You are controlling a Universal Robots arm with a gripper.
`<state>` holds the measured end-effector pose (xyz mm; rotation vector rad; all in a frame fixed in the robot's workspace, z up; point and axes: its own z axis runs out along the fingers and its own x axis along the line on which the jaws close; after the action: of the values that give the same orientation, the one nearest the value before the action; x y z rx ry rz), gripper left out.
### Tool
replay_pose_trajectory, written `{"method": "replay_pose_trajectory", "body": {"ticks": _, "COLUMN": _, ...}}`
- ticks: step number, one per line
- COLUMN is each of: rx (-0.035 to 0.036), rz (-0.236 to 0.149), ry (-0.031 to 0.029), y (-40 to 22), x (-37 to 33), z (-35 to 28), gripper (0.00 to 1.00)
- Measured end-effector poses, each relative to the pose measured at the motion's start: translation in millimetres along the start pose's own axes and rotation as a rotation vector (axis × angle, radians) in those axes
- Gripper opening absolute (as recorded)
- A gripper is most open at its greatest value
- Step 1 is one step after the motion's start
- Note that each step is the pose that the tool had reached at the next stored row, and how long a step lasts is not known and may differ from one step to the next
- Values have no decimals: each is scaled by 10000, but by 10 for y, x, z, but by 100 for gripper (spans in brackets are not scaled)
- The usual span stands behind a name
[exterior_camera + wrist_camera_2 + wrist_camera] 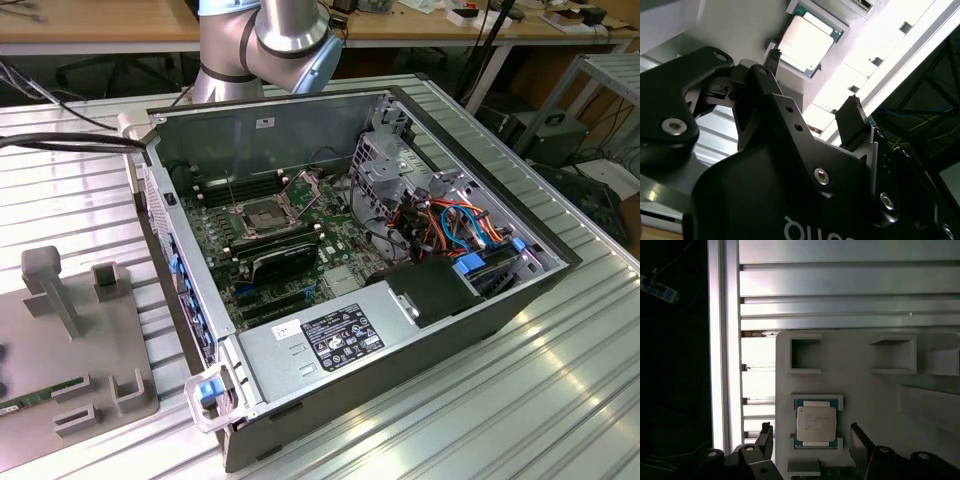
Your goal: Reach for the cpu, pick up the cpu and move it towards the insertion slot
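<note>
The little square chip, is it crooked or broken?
No, nothing stands out. The chip lies flat and straight in its grey holder, with no cracks showing. The open pincer hangs over it, not touching.

Ribbed metal table, open computer case on it, grey fixture plate beside

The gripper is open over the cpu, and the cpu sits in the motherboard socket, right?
No. The gripper is open over the cpu, but the first wrist view shows the cpu resting in a grey tray, not in the socket.
</note>
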<state>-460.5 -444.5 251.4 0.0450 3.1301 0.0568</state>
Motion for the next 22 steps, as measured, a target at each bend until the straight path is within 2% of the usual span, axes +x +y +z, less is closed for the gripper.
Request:
{"method": "replay_pose_trajectory", "body": {"ticks": 9, "rx": -1, "rz": -1, "ry": 0, "y": -1, "x": -1, "z": 9, "gripper": 72}}
{"method": "replay_pose_trajectory", "body": {"ticks": 12, "rx": -1, "rz": -2, "ry": 0, "y": -2, "x": -12, "z": 36, "gripper": 72}}
{"method": "replay_pose_trajectory", "body": {"ticks": 15, "rx": -1, "rz": 0, "ry": -1, "y": -3, "x": -36, "z": 94, "gripper": 72}}
{"method": "replay_pose_trajectory", "body": {"ticks": 22, "rx": -1, "rz": -3, "ry": 0, "y": -20, "x": -39, "z": 234, "gripper": 72}}
